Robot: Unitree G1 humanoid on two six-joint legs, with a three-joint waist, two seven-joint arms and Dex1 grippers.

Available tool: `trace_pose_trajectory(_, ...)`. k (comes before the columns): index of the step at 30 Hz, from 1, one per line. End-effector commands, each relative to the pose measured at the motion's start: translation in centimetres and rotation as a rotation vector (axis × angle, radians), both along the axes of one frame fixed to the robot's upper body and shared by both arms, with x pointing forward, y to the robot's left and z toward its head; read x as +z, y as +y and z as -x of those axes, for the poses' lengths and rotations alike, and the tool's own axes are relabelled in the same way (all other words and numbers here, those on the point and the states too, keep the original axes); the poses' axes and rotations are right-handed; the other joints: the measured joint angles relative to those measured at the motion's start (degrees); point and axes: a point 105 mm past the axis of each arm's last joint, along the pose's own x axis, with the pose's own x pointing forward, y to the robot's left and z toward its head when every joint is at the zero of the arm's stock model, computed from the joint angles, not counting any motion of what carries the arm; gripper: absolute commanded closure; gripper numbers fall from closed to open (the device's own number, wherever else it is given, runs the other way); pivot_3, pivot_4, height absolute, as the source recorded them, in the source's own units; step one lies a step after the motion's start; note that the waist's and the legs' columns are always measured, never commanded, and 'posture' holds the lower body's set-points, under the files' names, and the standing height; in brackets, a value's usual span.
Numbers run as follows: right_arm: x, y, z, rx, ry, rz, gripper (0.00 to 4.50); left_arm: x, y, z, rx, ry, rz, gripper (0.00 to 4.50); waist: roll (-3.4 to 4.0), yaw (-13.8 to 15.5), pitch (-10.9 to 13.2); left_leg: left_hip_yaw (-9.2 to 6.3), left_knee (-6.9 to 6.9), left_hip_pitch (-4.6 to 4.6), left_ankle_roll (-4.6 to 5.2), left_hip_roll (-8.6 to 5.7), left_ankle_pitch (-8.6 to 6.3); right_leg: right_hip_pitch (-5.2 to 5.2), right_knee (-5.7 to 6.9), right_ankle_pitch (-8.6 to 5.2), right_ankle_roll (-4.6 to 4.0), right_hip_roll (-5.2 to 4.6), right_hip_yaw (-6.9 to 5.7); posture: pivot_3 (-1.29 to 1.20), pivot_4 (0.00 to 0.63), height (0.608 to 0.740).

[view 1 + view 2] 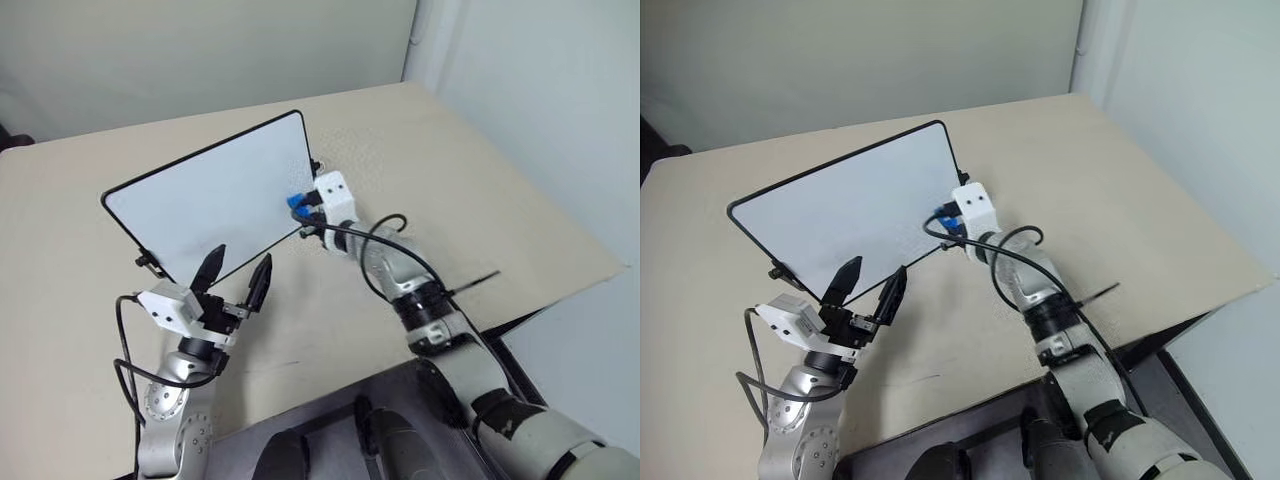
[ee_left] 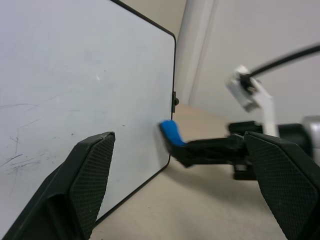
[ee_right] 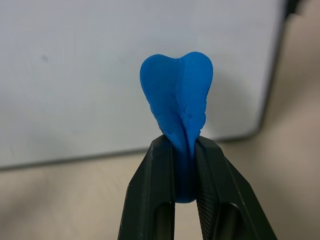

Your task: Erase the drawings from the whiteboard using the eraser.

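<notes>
Your right tool (image 3: 185, 165) is clenched on the blue eraser (image 3: 177, 95), its tip at the whiteboard (image 1: 215, 200) near the right edge; the board stands tilted on the bench (image 1: 480, 190); your left tool (image 1: 232, 275) hangs released beside its lower edge.

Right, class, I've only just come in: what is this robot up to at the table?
A two-armed robot is wiping a whiteboard that stands tilted on a beige table. Its right gripper is shut on a small blue eraser, squeezed between the fingers, and holds it against the board's face near the right edge. The left gripper is open, its fingers at the board's lower edge, gripping nothing. The board's face looks almost clean; faint grey smudges show on it in the left wrist view.
</notes>
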Motion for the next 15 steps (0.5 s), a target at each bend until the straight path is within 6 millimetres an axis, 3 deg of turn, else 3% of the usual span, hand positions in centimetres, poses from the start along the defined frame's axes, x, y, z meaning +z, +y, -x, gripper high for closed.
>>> trace_pose_trajectory(1, 1.6, -1.5, 2.0, 0.046, -0.022, -0.02, 4.26, 0.7, -0.2, 0.3, -0.008, -0.03, -0.013, 0.0, 0.0, 0.06, 0.0, 0.0, 0.0, 0.0, 0.0, 0.0, 0.0, 0.02, 0.0, -0.03, -0.03, 0.0, 0.0, 0.0, 0.15, 0.74)
trace_pose_trajectory(8, -0.3, -7.2, 5.9, 0.061, 0.107, 0.145, 4.26, 0.4, -1.0, 0.5, -0.022, -0.021, -0.009, 0.0, -0.01, 0.1, -0.01, 0.07, 0.08, 0.06, 0.02, -0.07, -0.01, 0.09, -0.02, -0.2, 0.13, 0.0, 0.08, 0.0, 0.15, 0.74)
trace_pose_trajectory(13, -1.6, -9.2, 8.6, 0.109, 0.214, 0.239, 4.26, 0.1, -1.4, 0.5, -0.034, -0.013, -0.002, 0.0, -0.02, 0.09, -0.01, 0.13, 0.12, 0.23, 0.04, -0.1, -0.02, 0.3, -0.05, -0.53, 0.71, 0.04, 0.1, 0.0, 0.15, 0.74)
trace_pose_trajectory(15, -1.9, -9.4, 9.1, 0.119, 0.234, 0.243, 3.49, 0.0, -1.7, 0.4, -0.042, -0.011, 0.0, 0.0, -0.02, -0.04, -0.01, 0.15, 0.11, 0.43, 0.08, -0.1, -0.04, 0.5, -0.09, -0.51, 0.75, 0.15, 0.06, 0.0, 0.15, 0.74)
